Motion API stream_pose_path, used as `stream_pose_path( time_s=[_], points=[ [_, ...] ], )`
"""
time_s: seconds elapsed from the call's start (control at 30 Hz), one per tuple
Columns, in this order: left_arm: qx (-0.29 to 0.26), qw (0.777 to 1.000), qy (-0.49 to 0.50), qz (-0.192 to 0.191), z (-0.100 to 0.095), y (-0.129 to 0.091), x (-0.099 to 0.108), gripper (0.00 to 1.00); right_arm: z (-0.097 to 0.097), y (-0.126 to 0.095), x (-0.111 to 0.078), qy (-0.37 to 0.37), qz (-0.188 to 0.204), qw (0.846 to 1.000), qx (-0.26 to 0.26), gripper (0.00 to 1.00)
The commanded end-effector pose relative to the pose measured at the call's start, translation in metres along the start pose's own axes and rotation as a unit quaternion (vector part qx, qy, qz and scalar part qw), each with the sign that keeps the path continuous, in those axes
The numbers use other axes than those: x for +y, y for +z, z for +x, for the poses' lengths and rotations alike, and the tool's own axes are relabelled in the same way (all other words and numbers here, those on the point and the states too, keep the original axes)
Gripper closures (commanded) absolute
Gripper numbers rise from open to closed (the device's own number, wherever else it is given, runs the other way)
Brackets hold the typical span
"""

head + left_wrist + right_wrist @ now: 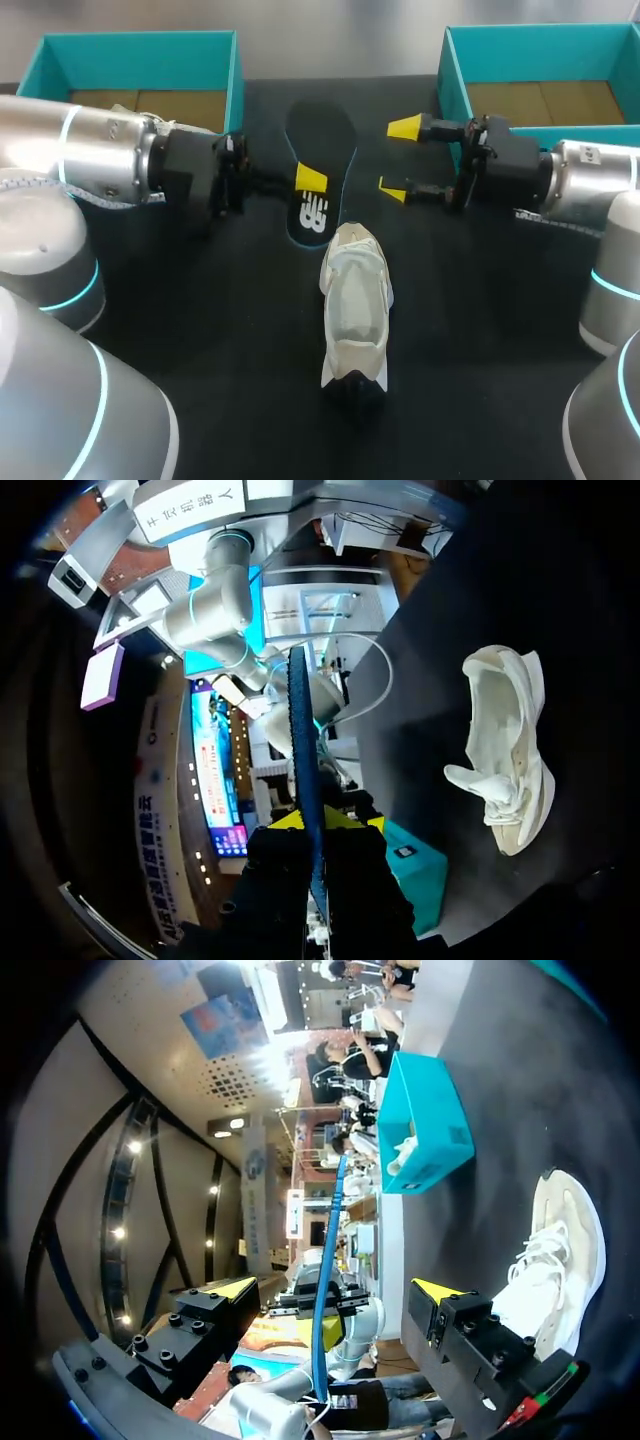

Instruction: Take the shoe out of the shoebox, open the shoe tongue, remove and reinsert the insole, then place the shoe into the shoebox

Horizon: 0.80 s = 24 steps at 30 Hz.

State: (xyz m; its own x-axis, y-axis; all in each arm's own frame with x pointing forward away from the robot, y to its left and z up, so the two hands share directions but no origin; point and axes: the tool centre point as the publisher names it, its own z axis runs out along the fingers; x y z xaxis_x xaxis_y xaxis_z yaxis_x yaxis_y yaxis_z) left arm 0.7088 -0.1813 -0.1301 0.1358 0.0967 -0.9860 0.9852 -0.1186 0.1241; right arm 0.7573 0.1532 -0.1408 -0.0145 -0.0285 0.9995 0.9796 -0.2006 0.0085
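Note:
A dark insole (320, 170) with a white logo hangs level above the black table, its toe pointing away from me. My left gripper (311, 180) is shut on its left edge near the heel. In the left wrist view the insole (303, 750) shows edge-on between the yellow fingertips (288, 820). My right gripper (400, 158) stands open just right of the insole, touching nothing. From the right wrist the insole (325, 1270) is a thin blue line ahead of that open gripper (338, 1290). The white shoe (355, 310) lies on the table, nearer to me than the insole.
One teal shoebox (235, 80) stands at the back left, a second teal shoebox (455, 75) at the back right. The shoe (505, 750) stands on its sole beside the left gripper, and the shoe (555, 1260) also shows beside the right one.

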Motion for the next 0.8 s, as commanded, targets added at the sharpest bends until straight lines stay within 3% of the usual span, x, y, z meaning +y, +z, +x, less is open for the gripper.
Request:
stream_pose_path(
  time_s=[0.03,0.23,0.4,0.47,0.53,0.67,0.8],
  points=[
    [-0.011,1.0,0.012,0.001,0.007,0.008,0.005,1.0,-0.003,0.012,-0.001,-0.002,-0.003,1.0,-0.005,0.0],
    [0.008,1.0,0.026,0.005,0.017,0.015,0.01,1.0,-0.012,0.016,-0.005,-0.006,-0.001,1.0,-0.005,0.03],
    [0.01,1.0,0.024,0.003,0.021,0.018,0.014,1.0,-0.017,0.021,-0.01,-0.015,0.008,1.0,-0.015,0.34],
    [0.009,1.0,0.024,0.001,0.022,0.019,0.014,1.0,-0.019,0.022,-0.012,-0.016,0.009,1.0,-0.019,0.41],
    [0.006,1.0,0.026,0.004,0.022,0.022,0.012,1.0,-0.021,0.022,-0.013,-0.015,0.011,1.0,-0.022,0.41],
    [0.009,1.0,0.025,0.008,0.026,0.027,0.01,1.0,-0.021,0.024,-0.015,-0.016,0.016,1.0,-0.02,0.5],
    [0.009,1.0,0.024,0.006,0.029,0.029,0.01,1.0,-0.02,0.024,-0.017,-0.02,0.019,0.999,-0.022,0.5]
  ],
)
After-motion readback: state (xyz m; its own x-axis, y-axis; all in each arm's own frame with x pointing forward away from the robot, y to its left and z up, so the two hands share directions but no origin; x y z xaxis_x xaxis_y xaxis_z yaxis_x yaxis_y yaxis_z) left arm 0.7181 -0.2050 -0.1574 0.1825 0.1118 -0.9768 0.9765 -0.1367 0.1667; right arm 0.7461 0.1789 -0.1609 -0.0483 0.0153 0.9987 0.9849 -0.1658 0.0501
